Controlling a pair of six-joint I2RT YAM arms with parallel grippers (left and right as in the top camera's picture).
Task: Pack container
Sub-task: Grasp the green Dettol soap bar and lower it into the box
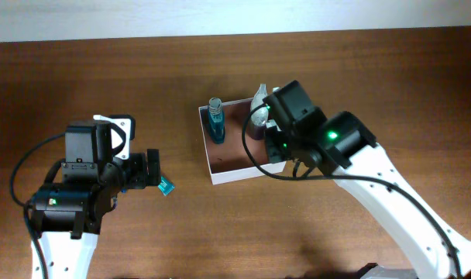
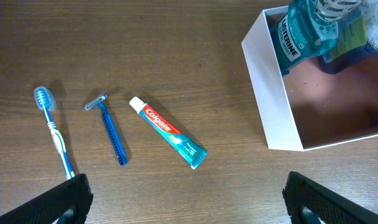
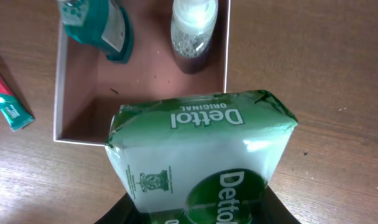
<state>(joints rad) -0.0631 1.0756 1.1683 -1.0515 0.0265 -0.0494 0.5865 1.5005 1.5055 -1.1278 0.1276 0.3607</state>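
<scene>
Status: container (image 1: 207,151) sits centre of the overhead frame on the wood table (image 1: 375,77), with white walls and a reddish-brown floor. Two items are inside along its top edge in overhead: blue mouthwash bottle (image 1: 215,120) in the upper-left corner, white-capped bottle (image 1: 258,101) with dark contents at the upper right, partly under my right arm. Right gripper (image 1: 276,143) is over the container's right side. On the right wrist cam it's clamped on a green Dettol pack (image 3: 201,155), dark fingers showing either side of the pack at the bottom of frame. Pack fills the lower half of that view and overlaps the container's near wall and lower-right corner; I can't tell whether it touches the wall or floor. Left gripper (image 1: 146,172) is at the left of the overhead frame, well apart from the container, jaws spread wide with nothing between them. Left wrist cam shows its fingertips (image 2: 77,196) in the bottom corners and bare table between. Same cam: toothbrush (image 2: 53,127) far left, blue razor (image 2: 108,127) beside it, Colgate toothpaste tube (image 2: 168,132) right of the razor. All three lie flat on the table, not touching, outside the container, which is upper right in that frame. Toothpaste end also shows at the left edge of the right wrist view.
</scene>
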